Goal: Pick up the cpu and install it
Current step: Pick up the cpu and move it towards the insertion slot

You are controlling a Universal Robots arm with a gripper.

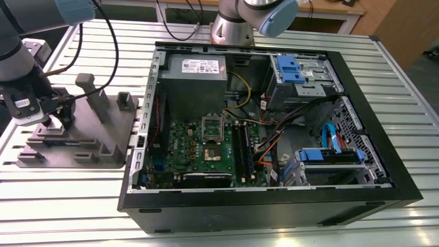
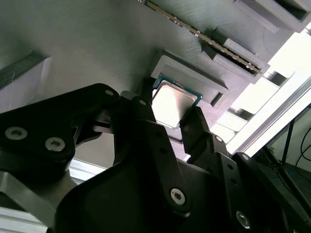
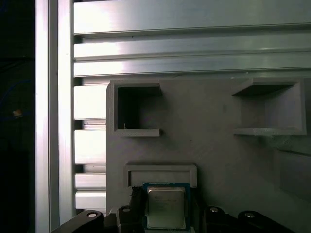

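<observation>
Cpu: flat square, shiny silver top, teal rim.

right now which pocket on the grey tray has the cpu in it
The shallow walled nest right at the pincer holds the cpu; the two deeper pockets beyond look empty.

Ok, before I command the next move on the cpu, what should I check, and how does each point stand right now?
1. The cpu lies flat in its pocket of the grey tray: ok.
2. The gripper is lined up with the cpu, which sits between its two sides in both wrist views: ok.
3. Grip closed on the cpu: cannot tell.
4. The case is open from above, and no cable crosses the socket: ok.
5. The cpu's corner mark matches the socket: cannot tell.
</observation>
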